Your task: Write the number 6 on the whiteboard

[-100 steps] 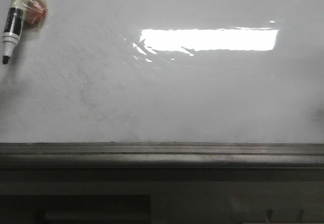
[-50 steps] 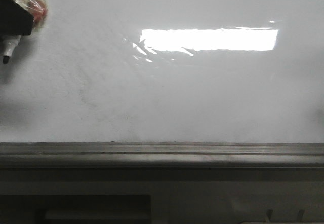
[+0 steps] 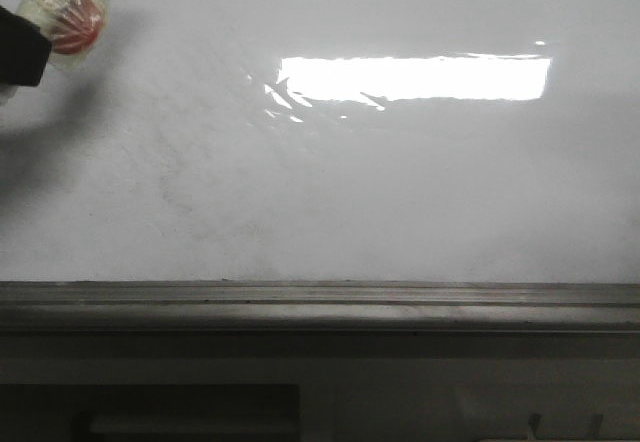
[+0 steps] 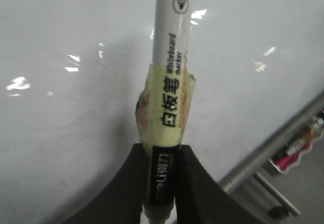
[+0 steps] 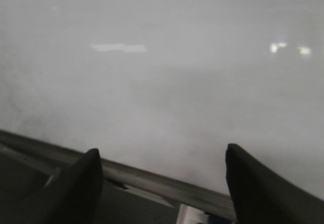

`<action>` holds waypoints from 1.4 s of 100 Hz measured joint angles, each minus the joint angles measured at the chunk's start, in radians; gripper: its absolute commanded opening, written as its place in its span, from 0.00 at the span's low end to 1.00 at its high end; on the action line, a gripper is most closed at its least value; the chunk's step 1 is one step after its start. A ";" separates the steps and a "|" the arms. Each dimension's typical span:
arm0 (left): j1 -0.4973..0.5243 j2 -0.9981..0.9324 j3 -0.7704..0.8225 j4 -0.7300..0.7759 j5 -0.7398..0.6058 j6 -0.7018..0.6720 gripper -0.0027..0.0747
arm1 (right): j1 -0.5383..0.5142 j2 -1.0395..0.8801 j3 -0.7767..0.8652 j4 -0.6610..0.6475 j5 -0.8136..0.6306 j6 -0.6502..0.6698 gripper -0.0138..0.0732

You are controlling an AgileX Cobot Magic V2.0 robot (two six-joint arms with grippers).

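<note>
The whiteboard [image 3: 330, 182] fills the front view, glossy white with faint grey smudges and a bright glare [image 3: 415, 77]. No number 6 shows on it in any view. My left gripper [image 3: 20, 50] is at the board's upper left corner, shut on a white whiteboard marker [image 4: 169, 82] wrapped in yellow tape [image 3: 70, 12]. In the left wrist view the gripper [image 4: 163, 183] clamps the marker's black section, and the tip is hidden. My right gripper [image 5: 162, 183] is open and empty, facing the board [image 5: 162, 82] above its grey ledge [image 5: 152, 176].
The grey metal ledge [image 3: 320, 302] runs along the board's lower edge, with a dark recess [image 3: 190, 412] below it. In the left wrist view a pink object [image 4: 296, 150] lies beyond the ledge [image 4: 273, 155].
The marker's lower body and tip showed at the far left a second ago. The left gripper's black finger now covers the lower body, the tip is out of view, and the taped part has shifted slightly right.
</note>
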 measured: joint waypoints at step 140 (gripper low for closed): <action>-0.288 0.057 -0.044 0.115 -0.006 0.125 0.01 | 0.434 0.906 -0.725 0.286 0.396 -0.292 0.26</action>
